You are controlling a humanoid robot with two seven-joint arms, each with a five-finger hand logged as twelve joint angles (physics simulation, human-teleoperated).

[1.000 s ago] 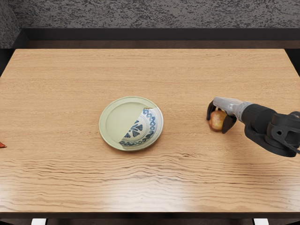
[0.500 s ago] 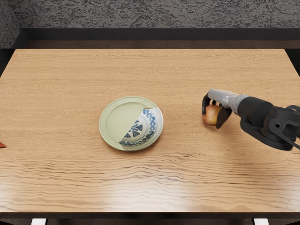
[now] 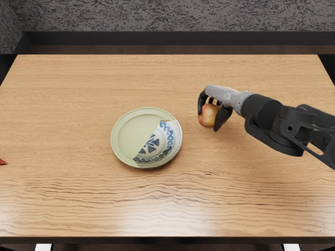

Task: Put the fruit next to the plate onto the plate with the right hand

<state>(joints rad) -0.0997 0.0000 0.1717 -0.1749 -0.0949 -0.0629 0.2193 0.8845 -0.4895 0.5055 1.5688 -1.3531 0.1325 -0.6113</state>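
A round yellow-red fruit [image 3: 208, 115] hangs above the table, with my right hand [image 3: 211, 111] shut on it, dark fingers wrapping both sides. The hand sits a short way right of the plate [image 3: 128, 133], a pale green dish with a blue-and-white pattern on its right part. The plate lies flat at mid-table with nothing on it. My right arm [image 3: 282, 125] reaches in from the right edge. No left arm shows.
The wooden table [image 3: 167, 198] spans the view, with a dark ledge along its far edge. A small red object [image 3: 2, 162] peeks in at the left edge of the picture.
My right hand has lifted the fruit off the table and carried it left and slightly up, toward the plate. The plate has not moved.
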